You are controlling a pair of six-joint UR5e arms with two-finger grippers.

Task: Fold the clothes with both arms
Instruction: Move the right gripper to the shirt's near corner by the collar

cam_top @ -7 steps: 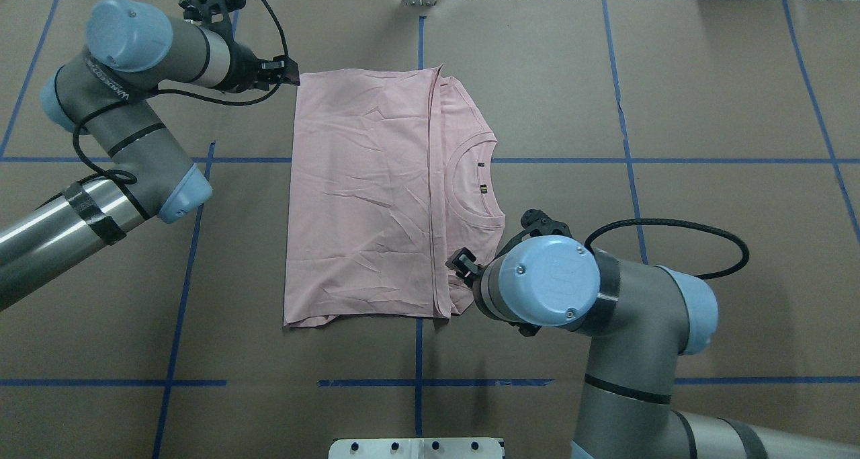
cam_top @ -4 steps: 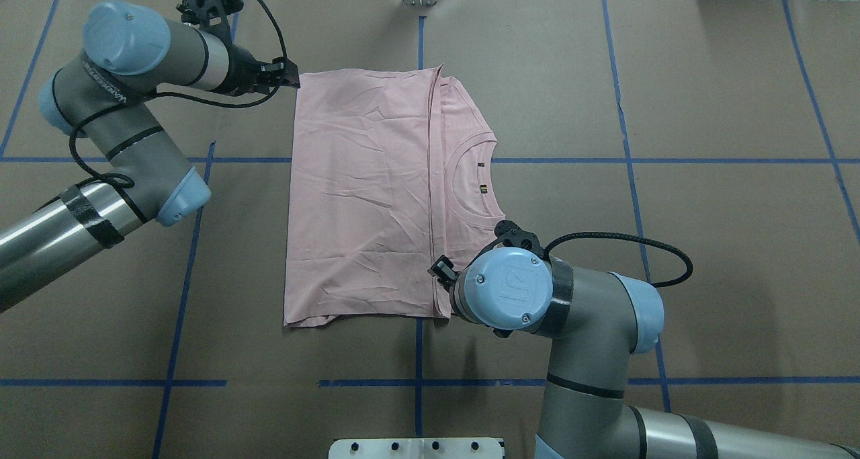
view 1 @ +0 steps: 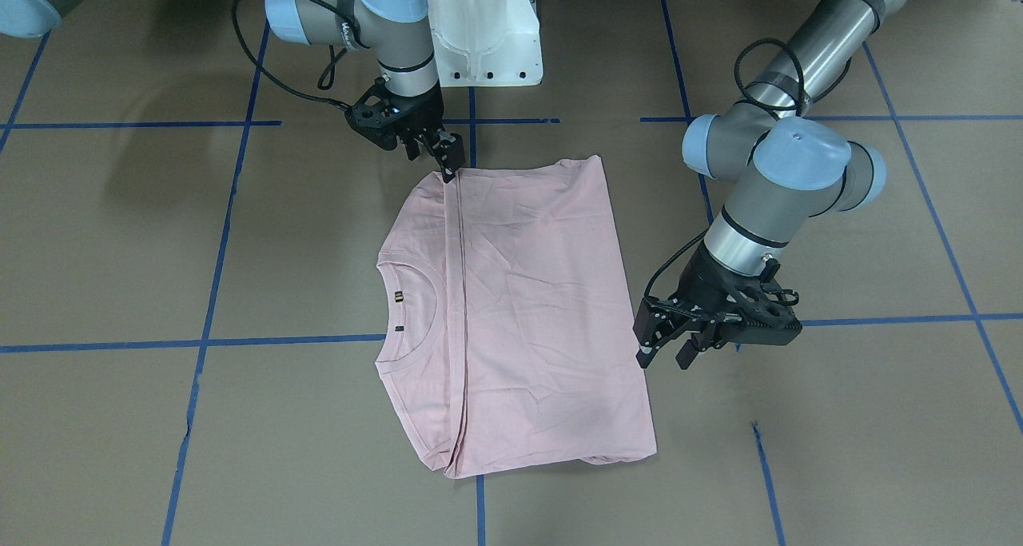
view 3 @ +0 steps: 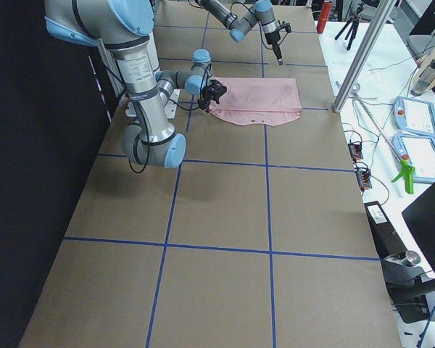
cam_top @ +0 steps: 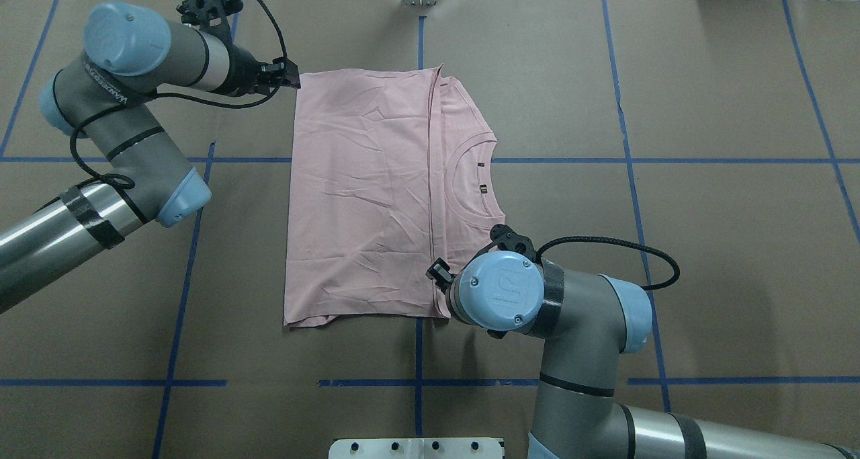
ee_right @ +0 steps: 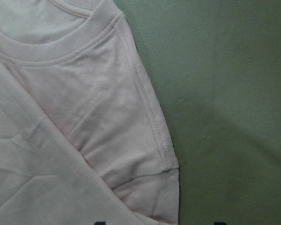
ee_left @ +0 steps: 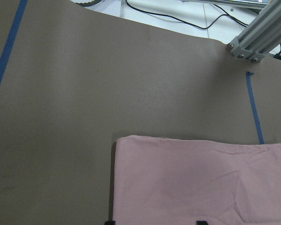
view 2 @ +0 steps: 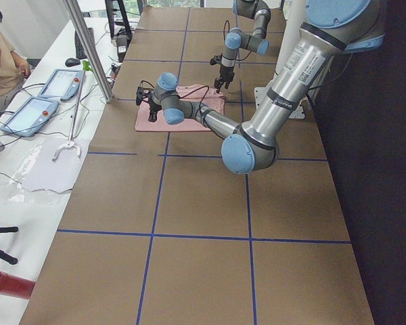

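- Left gripper (view 1: 665, 358), jaws partly open and empty, hovers just beside the T-shirt's (view 1: 527, 306) hem corner farthest from the robot
- Right gripper (view 1: 441, 162), jaws apart and empty, hangs over the T-shirt's sleeve corner nearest the robot
- T-shirt lies folded flat on the table (view 1: 839, 450), collar showing

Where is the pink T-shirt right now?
In the overhead view the pink T-shirt lies folded flat mid-table, between the left gripper by its far left corner and the right gripper by its near right corner.
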